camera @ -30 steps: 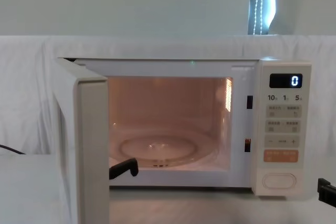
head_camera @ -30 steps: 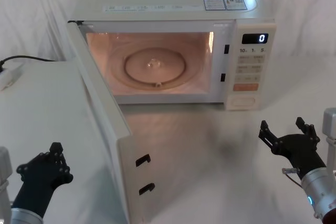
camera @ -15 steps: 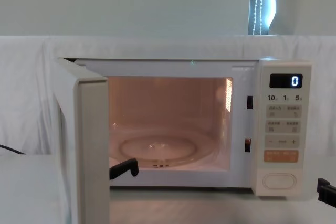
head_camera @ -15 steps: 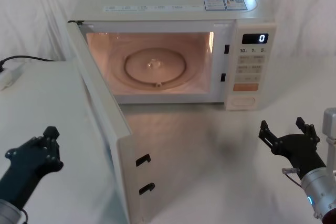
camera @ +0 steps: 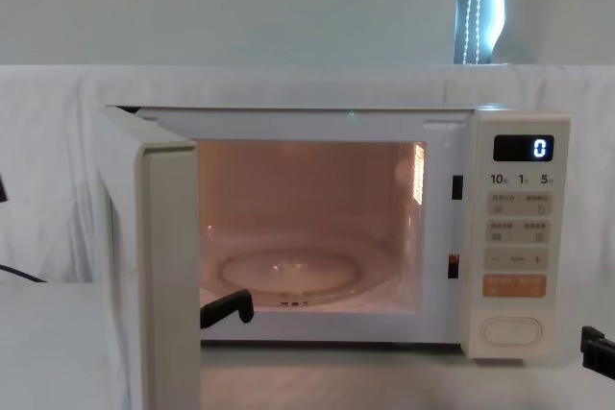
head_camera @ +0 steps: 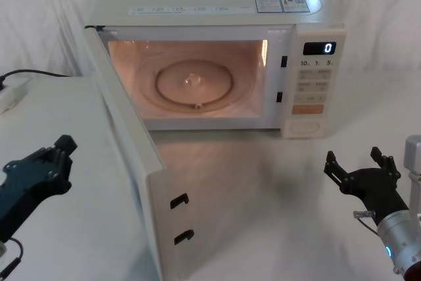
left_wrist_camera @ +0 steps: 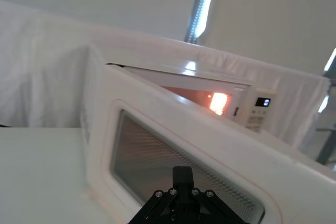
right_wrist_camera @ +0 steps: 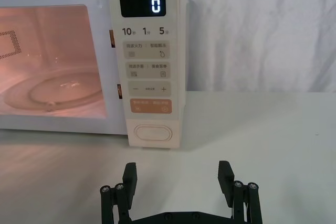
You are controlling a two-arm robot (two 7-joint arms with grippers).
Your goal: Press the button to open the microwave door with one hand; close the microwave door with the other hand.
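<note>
The microwave door [head_camera: 164, 228] stands swung wide open to the left, its dark window [left_wrist_camera: 173, 166] facing my left gripper. The lit cavity is bare apart from the glass turntable [head_camera: 194, 83]. My left gripper [head_camera: 64, 144] hovers shut to the left of the door's outer face, a gap away, and its fingertips [left_wrist_camera: 182, 172] point at the window. The button [head_camera: 303, 126] is the wide cream key at the foot of the control panel [right_wrist_camera: 153, 132] [camera: 509, 331]. My right gripper [head_camera: 355, 161] hangs open low at the front right, well short of the panel [right_wrist_camera: 177, 170].
A black cable [head_camera: 33, 74] and a white power strip [head_camera: 10, 97] lie at the far left on the white tabletop [head_camera: 59, 123]. An orange key [right_wrist_camera: 151, 106] sits just above the button. White cloth hangs behind the microwave.
My left gripper has risen and swung left and forward, its tip turning toward the door's outer face. The right gripper and the door have not moved.
</note>
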